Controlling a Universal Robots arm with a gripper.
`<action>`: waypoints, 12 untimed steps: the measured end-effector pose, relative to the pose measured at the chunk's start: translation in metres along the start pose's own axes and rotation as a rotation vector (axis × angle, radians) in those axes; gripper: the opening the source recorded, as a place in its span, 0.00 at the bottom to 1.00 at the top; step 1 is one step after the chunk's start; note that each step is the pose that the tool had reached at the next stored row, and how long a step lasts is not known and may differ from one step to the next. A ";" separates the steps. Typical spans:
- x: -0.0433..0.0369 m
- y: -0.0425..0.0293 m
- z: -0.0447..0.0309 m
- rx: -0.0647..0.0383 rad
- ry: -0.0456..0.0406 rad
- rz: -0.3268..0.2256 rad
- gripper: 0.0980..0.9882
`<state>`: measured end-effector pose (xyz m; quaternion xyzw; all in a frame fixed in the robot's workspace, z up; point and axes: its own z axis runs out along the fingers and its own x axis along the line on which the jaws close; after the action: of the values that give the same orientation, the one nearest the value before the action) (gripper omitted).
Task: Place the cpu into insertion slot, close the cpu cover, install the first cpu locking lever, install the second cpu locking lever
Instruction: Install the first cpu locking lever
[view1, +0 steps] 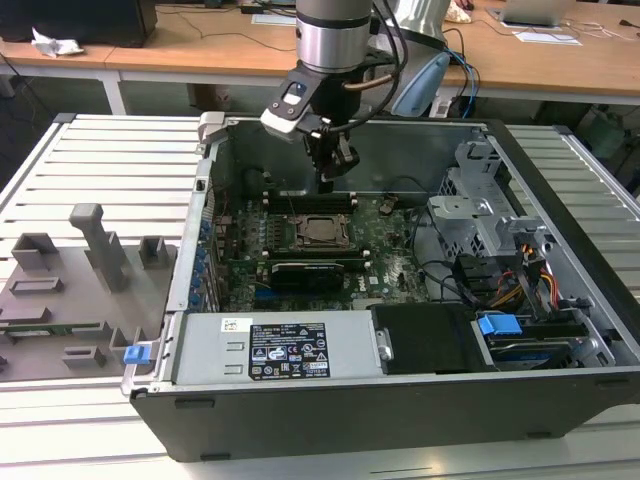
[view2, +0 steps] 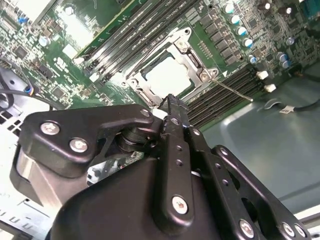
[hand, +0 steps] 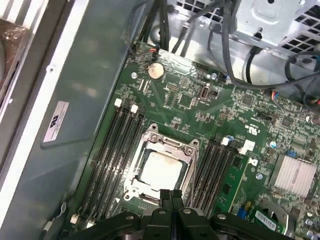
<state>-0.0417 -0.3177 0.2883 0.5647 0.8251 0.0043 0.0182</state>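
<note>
Hovering over cpu: gripper, fingers pressed together, holding nothing. Cpu seated in slot on green board, inside open case. Cover lies flat, framing chip. In second wrist view, thin lever sticks out from socket corner across memory slots.
</note>
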 end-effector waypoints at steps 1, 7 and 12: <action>0.0002 0.0001 -0.0001 0.000 0.0005 -0.021 0.01; 0.0008 0.0003 0.0000 -0.002 0.0026 -0.096 0.01; 0.0007 0.0003 0.0000 -0.004 0.0041 -0.151 0.01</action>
<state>-0.0417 -0.3169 0.2883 0.5007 0.8654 0.0055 0.0178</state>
